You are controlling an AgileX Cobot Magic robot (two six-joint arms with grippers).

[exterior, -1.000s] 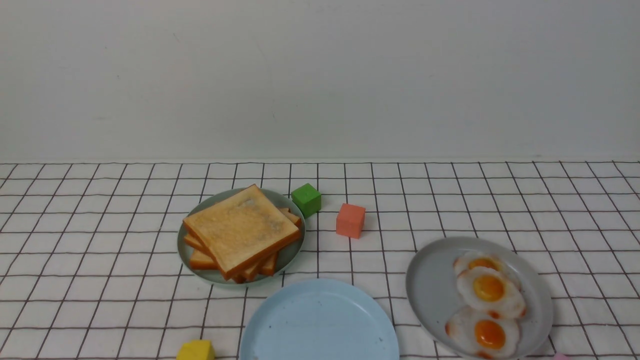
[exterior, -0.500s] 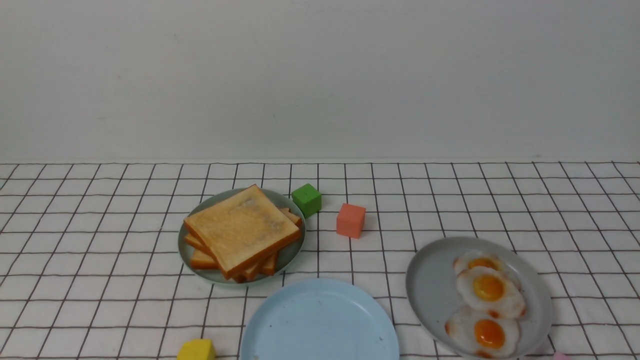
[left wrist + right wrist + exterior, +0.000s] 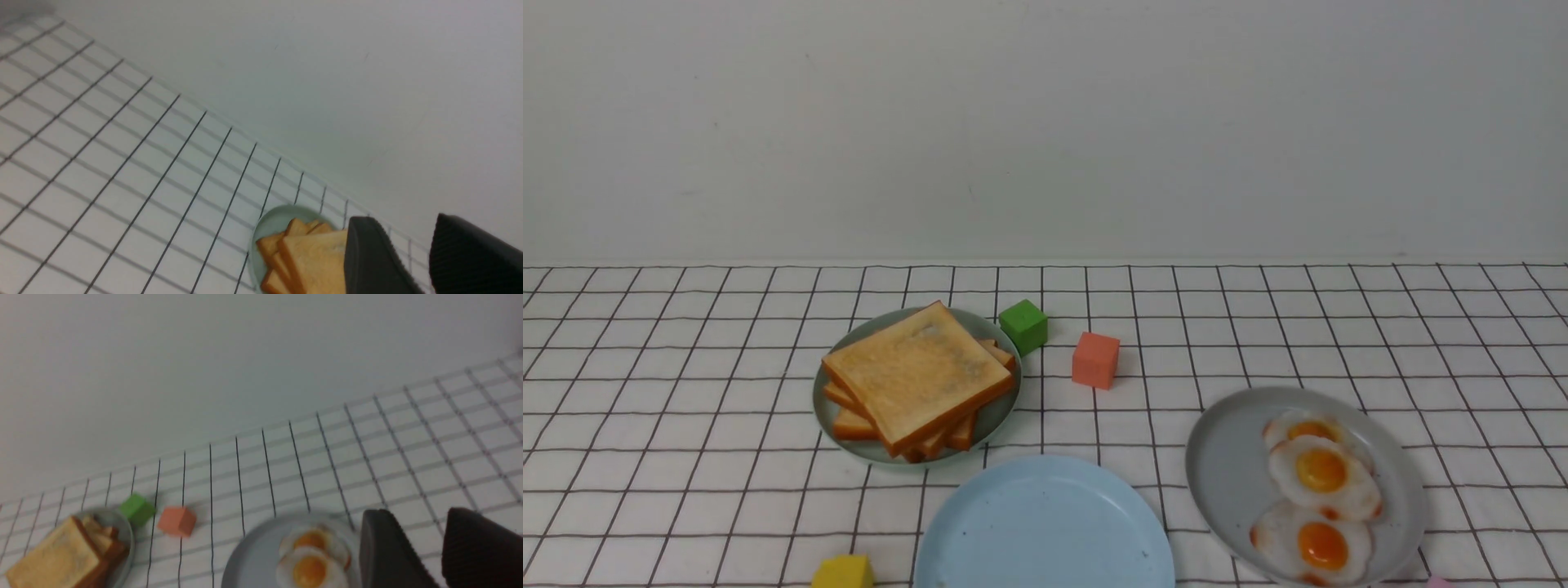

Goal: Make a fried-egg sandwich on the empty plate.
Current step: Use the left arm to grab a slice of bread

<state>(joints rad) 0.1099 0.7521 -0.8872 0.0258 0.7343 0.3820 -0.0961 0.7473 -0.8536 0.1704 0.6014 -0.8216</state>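
Scanning the front view against the last second, did anything move? — tom

Nope, dead still. The toast stack (image 3: pixel 919 371) sits on the pale-green plate (image 3: pixel 1001 412) and three fried eggs (image 3: pixel 1321 474) on the grey plate (image 3: pixel 1225 465), same spots as before. No arm shows in the front view either. — riko

So where's the fried-egg sandwich at? — tom

Doesn't exist yet lol. The empty plate (image 3: pixel 1045 523) is bare. It's at the near edge of the bench (image 3: pixel 686 408), between the toast and the eggs and close to both plates. Zero progress, so I'd say we're at the very start. — riko

End effectors? — tom

The left end effector (image 3: pixel 402 228) has its fingers apart with nothing between them, and the toast is ahead of it in its wrist view. The right end effector (image 3: pixel 416 522) is also spread and empty, looking towards the eggs. My guess is left goes for the top slice first. — riko
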